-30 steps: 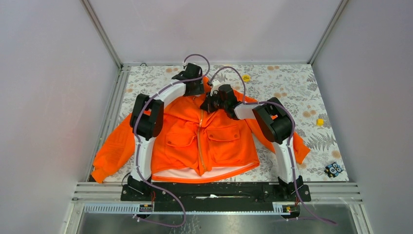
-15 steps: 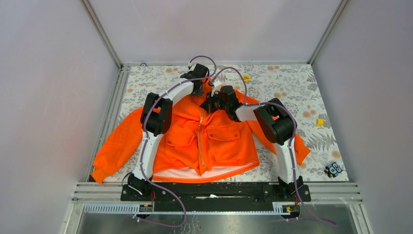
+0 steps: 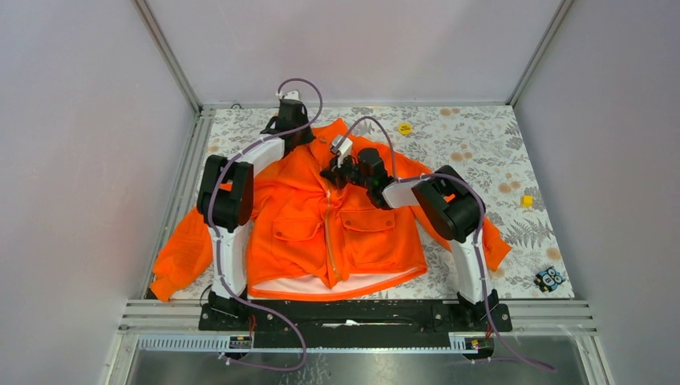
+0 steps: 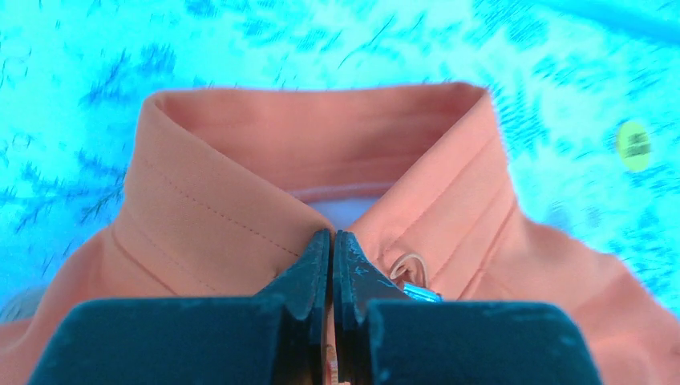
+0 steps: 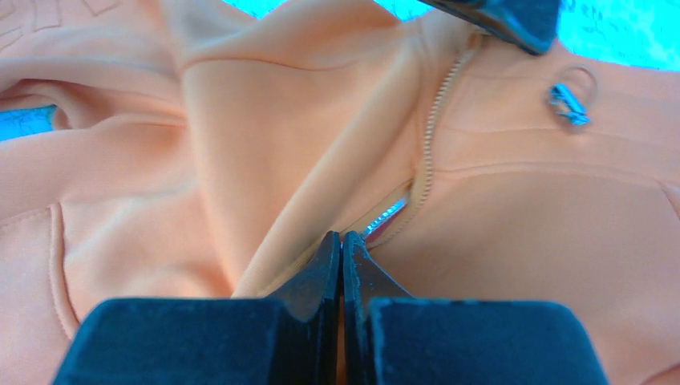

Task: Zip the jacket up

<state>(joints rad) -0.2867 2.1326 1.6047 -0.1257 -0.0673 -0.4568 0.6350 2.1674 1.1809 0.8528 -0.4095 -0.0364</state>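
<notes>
My left gripper [image 4: 331,250] has its fingers pressed together on the front of the collar [image 4: 321,152], I judge in order to hold the top of the zipper [image 5: 437,112] stretched away from me. My right gripper [image 5: 342,250] is closed as well, just below the slider [image 5: 386,216], but I cannot see if the pull is between the fingers. The jacket [image 3: 321,233] lies front up on the table [image 3: 481,136], hem toward my bases.
</notes>
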